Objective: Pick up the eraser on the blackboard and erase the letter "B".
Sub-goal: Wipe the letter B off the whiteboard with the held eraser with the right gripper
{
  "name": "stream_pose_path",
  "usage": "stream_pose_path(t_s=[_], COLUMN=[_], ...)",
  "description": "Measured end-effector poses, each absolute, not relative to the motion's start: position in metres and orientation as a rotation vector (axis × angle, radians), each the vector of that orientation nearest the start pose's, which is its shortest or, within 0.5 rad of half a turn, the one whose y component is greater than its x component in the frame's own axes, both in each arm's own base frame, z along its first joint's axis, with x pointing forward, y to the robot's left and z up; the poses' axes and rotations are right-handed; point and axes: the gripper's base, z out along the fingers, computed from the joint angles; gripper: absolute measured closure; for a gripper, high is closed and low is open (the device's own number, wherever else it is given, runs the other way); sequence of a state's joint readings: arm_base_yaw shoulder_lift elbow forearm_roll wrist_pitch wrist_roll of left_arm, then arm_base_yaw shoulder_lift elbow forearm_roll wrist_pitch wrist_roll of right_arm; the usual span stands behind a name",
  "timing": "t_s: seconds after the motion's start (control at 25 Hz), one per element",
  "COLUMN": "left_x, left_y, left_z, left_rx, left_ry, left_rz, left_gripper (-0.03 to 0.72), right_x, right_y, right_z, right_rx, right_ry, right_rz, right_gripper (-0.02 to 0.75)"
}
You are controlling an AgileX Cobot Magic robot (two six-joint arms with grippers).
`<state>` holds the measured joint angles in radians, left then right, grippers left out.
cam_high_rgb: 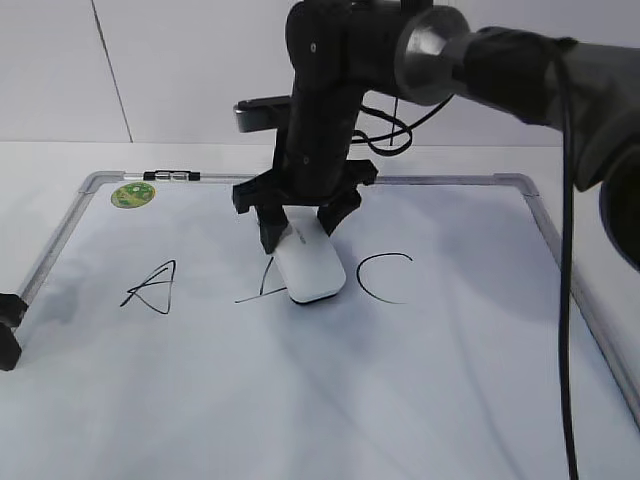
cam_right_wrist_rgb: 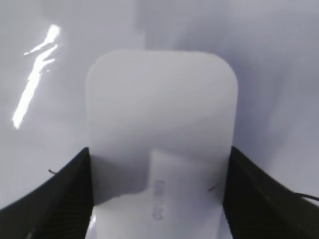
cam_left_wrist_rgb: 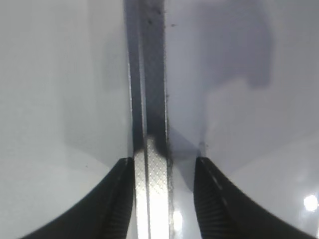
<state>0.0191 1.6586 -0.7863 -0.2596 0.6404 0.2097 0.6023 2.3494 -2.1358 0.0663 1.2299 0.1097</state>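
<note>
The white eraser [cam_high_rgb: 310, 268] lies flat on the blackboard [cam_high_rgb: 300, 400], covering most of the letter "B". Only the B's slanted tail and left stroke [cam_high_rgb: 255, 288] show beside it. My right gripper [cam_high_rgb: 298, 228] is shut on the eraser's far end, fingers on both its sides; the right wrist view shows the eraser [cam_right_wrist_rgb: 159, 129] filling the space between the jaws [cam_right_wrist_rgb: 158, 194]. My left gripper [cam_left_wrist_rgb: 164, 196] is open and empty over the board's grey frame [cam_left_wrist_rgb: 149, 99], and shows at the left edge of the exterior view [cam_high_rgb: 8, 330].
A black "A" [cam_high_rgb: 152, 287] is left of the eraser and a black "C" [cam_high_rgb: 383, 277] is right of it. A round green sticker [cam_high_rgb: 132, 194] and a small marker [cam_high_rgb: 172, 176] sit at the board's top left corner. Cables hang from the right arm.
</note>
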Motion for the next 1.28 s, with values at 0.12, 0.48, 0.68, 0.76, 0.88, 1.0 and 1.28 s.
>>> stream_pose_path(t_s=[0.12,0.48,0.68,0.76,0.88,1.0,1.28], left_x=[0.27,0.269,0.269,0.269,0.269,0.269,0.27], left_y=[-0.009,-0.009,-0.009,-0.009,-0.009,-0.009,-0.01], left_z=[0.15,0.15,0.15,0.15,0.15,0.15,0.148], left_rx=[-0.01,-0.008,-0.008,-0.008,-0.008,-0.007,-0.014], left_ry=[2.974,2.986,2.988,2.988,2.988,2.99,3.005], left_rz=[-0.228,-0.233,-0.234,-0.234,-0.234,-0.235,-0.245], left_gripper=[0.388,0.388,0.388,0.388,0.388,0.388,0.391], right_x=[0.408,0.415,0.418,0.419,0.422,0.423,0.419], right_y=[0.287,0.291,0.29,0.289,0.286,0.286,0.292], right_z=[0.186,0.176,0.176,0.176,0.177,0.177,0.176], right_rx=[-0.703,-0.747,-0.775,-0.784,-0.795,-0.802,-0.891], right_ry=[2.894,2.883,2.857,2.843,2.818,2.809,2.784], right_rz=[0.19,0.115,0.052,0.017,-0.038,-0.044,-0.02], right_gripper=[0.195,0.195,0.195,0.195,0.195,0.195,0.195])
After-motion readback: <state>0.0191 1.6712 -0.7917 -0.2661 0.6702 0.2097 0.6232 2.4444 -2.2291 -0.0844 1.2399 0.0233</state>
